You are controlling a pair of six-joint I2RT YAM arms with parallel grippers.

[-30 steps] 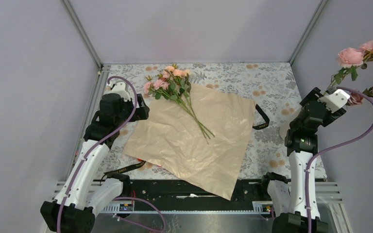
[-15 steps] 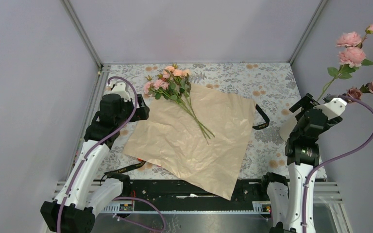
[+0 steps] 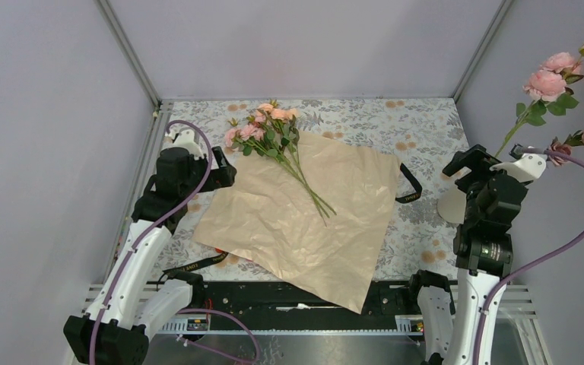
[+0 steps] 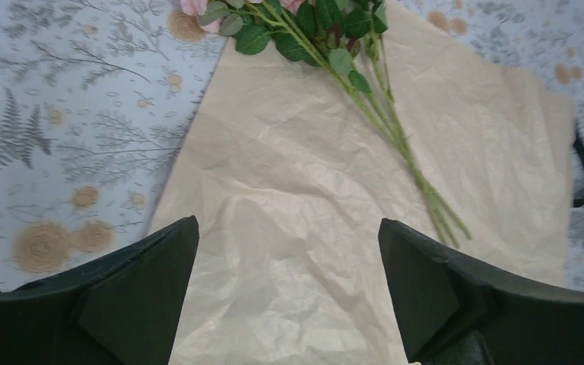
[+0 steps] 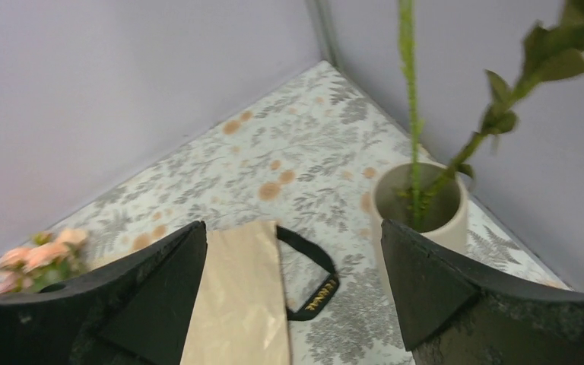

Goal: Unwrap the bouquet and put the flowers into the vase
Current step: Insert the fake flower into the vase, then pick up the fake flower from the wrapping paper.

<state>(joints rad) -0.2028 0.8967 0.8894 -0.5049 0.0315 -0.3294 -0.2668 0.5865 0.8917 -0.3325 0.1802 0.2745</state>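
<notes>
The bouquet is undone: its crinkled tan paper [image 3: 304, 220] lies flat mid-table, and pink and peach flowers [image 3: 268, 125] rest on its far left corner, stems [image 4: 395, 137] pointing toward the middle. Other flowers [image 3: 547, 80] stand in the cream vase [image 3: 449, 207] at the right edge, their green stems inside its mouth [image 5: 422, 205]. My right gripper [image 3: 494, 158] hovers open just near of the vase, holding nothing [image 5: 293, 258]. My left gripper [image 3: 224, 169] is open above the paper's left side [image 4: 289, 258], empty.
A black ribbon [image 3: 411, 186] lies beside the paper's right edge, between paper and vase [image 5: 312, 281]. Another black strip [image 3: 194, 265] sticks out under the paper's near left corner. Grey walls enclose the floral tablecloth [image 3: 426, 129]; the vase stands close to the right wall.
My right gripper has opened, let go of the flower stems and drawn back from the vase. The flowers there have swung more upright. The left arm has stayed still.
</notes>
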